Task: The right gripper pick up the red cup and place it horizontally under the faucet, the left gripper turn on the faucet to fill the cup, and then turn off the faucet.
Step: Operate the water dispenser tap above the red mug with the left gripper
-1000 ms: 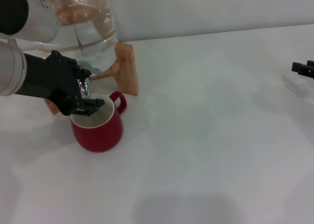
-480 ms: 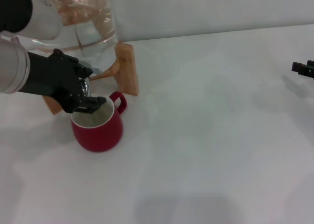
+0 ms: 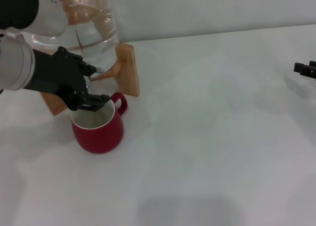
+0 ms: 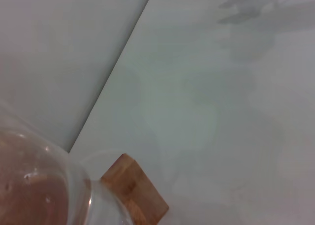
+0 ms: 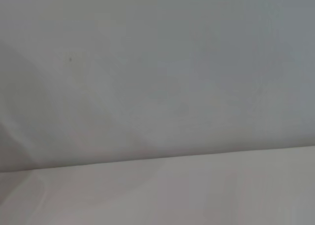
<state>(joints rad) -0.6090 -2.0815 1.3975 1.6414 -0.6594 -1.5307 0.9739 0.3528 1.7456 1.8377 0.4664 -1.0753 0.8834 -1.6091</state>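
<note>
Fingers of the left gripper [image 3: 93, 100] sit at the faucet [image 3: 87, 82], just above the rim of the red cup [image 3: 98, 128]; whether they clench the lever I cannot tell, since the claw hides most of the chrome. Beneath the spout, the cup stands upright on the table [image 3: 207, 137], beside the wooden stand [image 3: 127, 67]. Likely the faucet step is in hand; next comes a careful lever turn without nudging the cup. Far right, the right gripper [image 3: 305, 69] idles at the edge, fingers unreadable.

red cup [image 3: 98, 129] upright, beneath chrome faucet [image 3: 87, 85]
</note>
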